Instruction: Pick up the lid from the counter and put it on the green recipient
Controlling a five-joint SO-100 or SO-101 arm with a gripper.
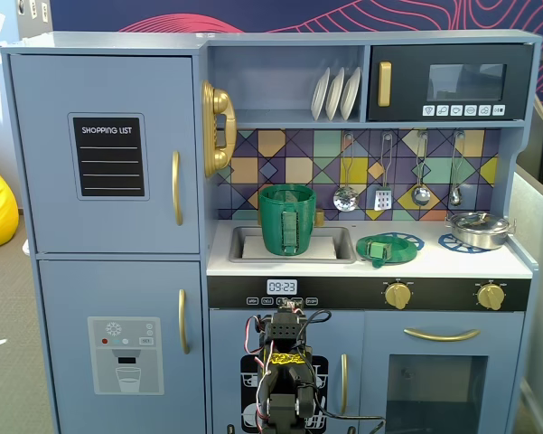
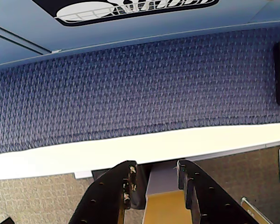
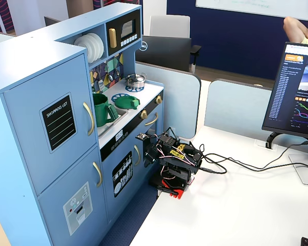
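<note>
Nearest the camera, the black two-finger pincer point(image 2: 156, 179) of the small robot arm hangs folded low against the blue front of the toy kitchen, its fingers apart with nothing between them, pointing down at blue carpet and the white edge of the desk it is mounted on. Above it sits the white tabletop point(image 1: 343, 264) of the kitchen. The small flat round green plastic lid point(image 1: 379, 249) with its raised knob lies there on a blue printed burner ring point(image 1: 403, 240), right of the sunken sink in a fixed view. The tall dark-green plastic pot point(image 1: 287, 219), ribbed at the rim with a strap handle facing front, stands in that sink, just left of the lid and apart from it. The likely trouble is the long climb from below: the arm could catch the tabletop's front edge or the gold knobs point(image 1: 397, 295) beneath it. The lid is thin, so a poor pinch on the knob may let it slip. A swing leftward may also nudge the tall pot. Farther right, a low shiny steel pot point(image 1: 479, 228) sits clear of the route.
</note>
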